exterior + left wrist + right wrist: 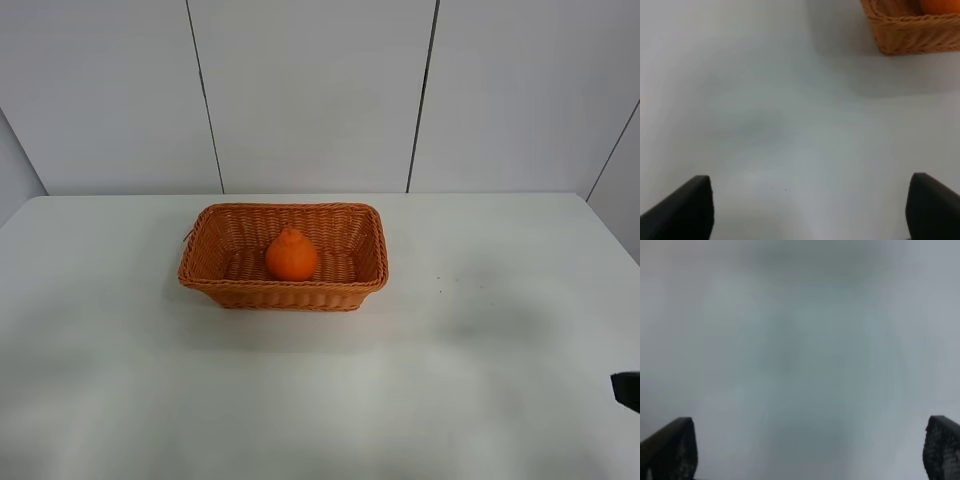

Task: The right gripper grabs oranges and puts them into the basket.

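Observation:
The orange [291, 255], round with a knobby neck, sits inside the wicker basket [236, 290] at the table's middle. In the left wrist view a corner of the basket [910, 35] and a bit of the orange [941, 5] show. My right gripper [810, 452] is open and empty over bare white table; only a black tip of it [627, 389] shows at the right edge of the exterior view. My left gripper [810, 207] is open and empty, fingers wide apart, out of the exterior view.
The white table [450, 350] spreads around the basket. A grey panelled wall stands behind its far edge. A few small dark specks lie right of the basket.

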Robot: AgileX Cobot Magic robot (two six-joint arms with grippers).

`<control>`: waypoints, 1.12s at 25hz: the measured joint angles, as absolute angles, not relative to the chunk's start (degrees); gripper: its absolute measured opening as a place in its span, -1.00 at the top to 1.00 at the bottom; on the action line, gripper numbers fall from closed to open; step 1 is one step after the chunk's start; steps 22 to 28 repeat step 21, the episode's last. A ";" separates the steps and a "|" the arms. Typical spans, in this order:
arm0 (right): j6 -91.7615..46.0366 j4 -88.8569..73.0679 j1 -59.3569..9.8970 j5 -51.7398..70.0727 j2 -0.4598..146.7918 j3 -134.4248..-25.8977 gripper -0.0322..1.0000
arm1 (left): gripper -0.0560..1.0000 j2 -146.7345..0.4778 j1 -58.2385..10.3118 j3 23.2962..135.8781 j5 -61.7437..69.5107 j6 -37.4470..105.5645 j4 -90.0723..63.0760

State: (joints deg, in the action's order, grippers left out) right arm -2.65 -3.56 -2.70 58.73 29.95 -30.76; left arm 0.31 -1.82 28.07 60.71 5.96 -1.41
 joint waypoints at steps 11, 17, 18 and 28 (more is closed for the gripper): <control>-2.59 -3.44 -2.70 58.81 3.62 -28.49 -0.40 | -0.78 0.31 -1.82 28.07 60.71 5.96 -1.41; -0.91 -1.84 -2.70 58.87 -0.17 -28.43 -0.40 | -0.78 0.31 -1.82 28.07 60.71 5.96 -1.41; -0.66 -1.65 -2.70 58.87 -0.17 -28.43 -0.40 | -0.78 0.31 -1.82 28.07 60.71 5.96 -1.41; -0.64 -1.64 -2.70 58.87 -0.28 -28.43 -0.40 | -0.78 0.31 -1.82 28.07 60.71 5.96 -1.41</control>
